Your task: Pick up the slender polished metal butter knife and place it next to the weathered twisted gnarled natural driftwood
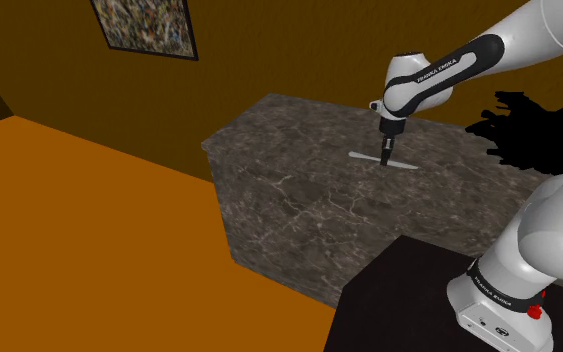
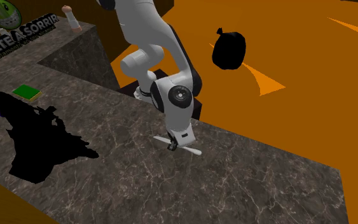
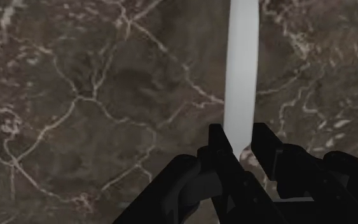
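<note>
**Hand clasped on the knife, driftwood off one end**

The all-black two-finger hand (image 3: pixel 240 137) is down on the slender, pale grey, smooth butter knife (image 3: pixel 241 63). Its fingers (image 3: pixel 217 145) stand only the blade's width apart and press against the knife's two long edges. I judge it clenched on the knife, not merely straddling it. The hold sits near the knife's middle, with the fingers set across its width, so its long axis runs straight out ahead of the hand.

From the shoulder view, the hand (image 1: pixel 385 160) points straight down at the knife (image 1: pixel 362 156). The knife lies flat on the dark, brown-veined marble bench (image 1: pixel 299 210) and is not yet lifted.

The driftwood (image 1: pixel 529 135), drawn as a ragged all-black shape, rests on the same bench well apart from the knife. It lies roughly beyond the knife's end that points to the shoulder view's right. In the second exterior view, the hand (image 2: pixel 171 145), the knife (image 2: pixel 191 151) and the driftwood (image 2: pixel 37 140) show the same spacing, with bare marble between them.

The coming carry therefore runs roughly along the knife's own length. It calls for a lift, then travel toward that end.
</note>
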